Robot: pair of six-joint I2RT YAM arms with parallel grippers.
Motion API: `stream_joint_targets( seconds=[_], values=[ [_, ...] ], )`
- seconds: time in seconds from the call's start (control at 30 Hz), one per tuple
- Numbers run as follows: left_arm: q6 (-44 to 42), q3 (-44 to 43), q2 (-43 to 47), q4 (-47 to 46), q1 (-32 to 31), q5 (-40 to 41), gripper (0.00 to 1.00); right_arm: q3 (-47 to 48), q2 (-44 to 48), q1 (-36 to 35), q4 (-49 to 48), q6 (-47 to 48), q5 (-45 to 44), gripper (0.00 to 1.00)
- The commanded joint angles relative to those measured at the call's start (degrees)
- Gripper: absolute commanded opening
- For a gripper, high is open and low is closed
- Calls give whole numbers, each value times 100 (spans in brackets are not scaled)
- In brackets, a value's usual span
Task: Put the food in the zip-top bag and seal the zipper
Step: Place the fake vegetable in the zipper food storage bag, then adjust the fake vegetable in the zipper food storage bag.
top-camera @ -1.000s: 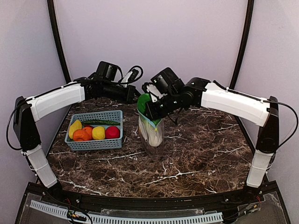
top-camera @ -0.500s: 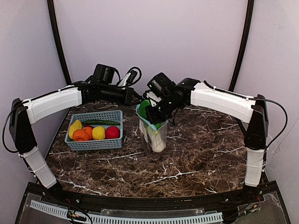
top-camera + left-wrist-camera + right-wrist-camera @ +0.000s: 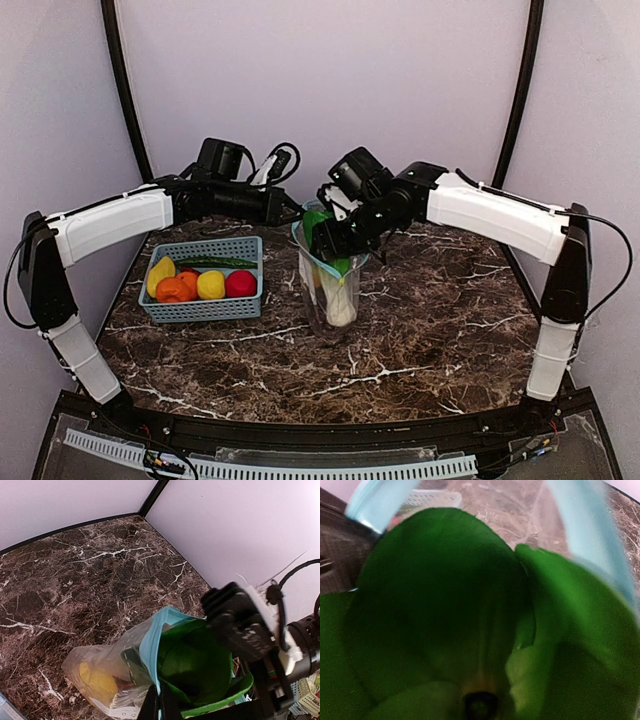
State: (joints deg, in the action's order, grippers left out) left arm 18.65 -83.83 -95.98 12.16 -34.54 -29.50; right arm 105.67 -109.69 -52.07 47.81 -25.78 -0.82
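Observation:
The clear zip-top bag [image 3: 328, 295] stands upright mid-table with the cabbage [image 3: 340, 300] in it, stem down. The cabbage's green leaves [image 3: 197, 665] stick out of the mouth. My left gripper [image 3: 160, 701] is shut on the teal zipper [image 3: 150, 650] at the mouth's edge. A yellow piece [image 3: 95, 677] lies at the bag's bottom. My right gripper [image 3: 335, 238] hangs right over the mouth among the leaves. In the right wrist view the leaves [image 3: 445, 605] fill the picture and hide the fingers. More food lies in the basket: two yellow pieces [image 3: 211, 285], a red one [image 3: 240, 284], an orange one [image 3: 175, 290] and the cucumber [image 3: 215, 263].
The teal lattice basket [image 3: 205, 308] sits left of the bag, under my left arm. Dark marbled table [image 3: 430, 330] spreads to the right and front. Pale walls close in the back and sides.
The cabbage has sunk lower into the bag and the right arm has shifted slightly above it. The left gripper keeps its hold on the bag's mouth.

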Motion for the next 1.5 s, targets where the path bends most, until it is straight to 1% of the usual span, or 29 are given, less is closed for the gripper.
stream_joint_targets(
  seconds=[0.0, 0.1, 0.17, 0.23, 0.33, 0.47, 0.63, 0.8, 0.87, 1.0, 1.23, 1.47],
  values=[
    [25, 112, 323, -135, 22, -44, 1, -356, 803, 22, -479, 5, 233, 76],
    [20, 126, 331, -128, 33, -42, 1, -540, 1149, 20, -666, 54, 341, 80],
    [13, 130, 339, -127, 40, -47, 1, -733, 1327, 13, -884, 101, 413, 80],
    [1, 145, 347, -128, 44, -59, 1, -888, 1450, 0, -1077, 135, 408, 78],
    [-15, 187, 353, -162, 44, -73, 1, -1065, 1535, -36, -1303, 222, 269, 67],
    [-33, 257, 361, -206, 51, -110, 1, -1031, 1436, -95, -1459, 306, 260, 53],
    [-58, 286, 361, -224, 60, -194, 1, -874, 1079, -100, -1465, 320, 101, 43],
    [-102, 312, 390, -274, 62, -304, 1, -744, 687, -110, -1545, 291, -307, 26],
    [-132, 327, 406, -300, 62, -351, 1, -732, 569, -110, -1586, 239, -495, 21],
    [-164, 341, 401, -347, 60, -489, 1, -628, 281, -114, -1605, 145, -798, 17],
    [-216, 453, 577, -585, 98, -622, 1, -531, -396, -110, -1403, 35, -1300, 14],
    [104, 684, 778, -1042, 249, -853, 1, -537, -820, -102, -1251, -157, -1945, 13]
  ],
)
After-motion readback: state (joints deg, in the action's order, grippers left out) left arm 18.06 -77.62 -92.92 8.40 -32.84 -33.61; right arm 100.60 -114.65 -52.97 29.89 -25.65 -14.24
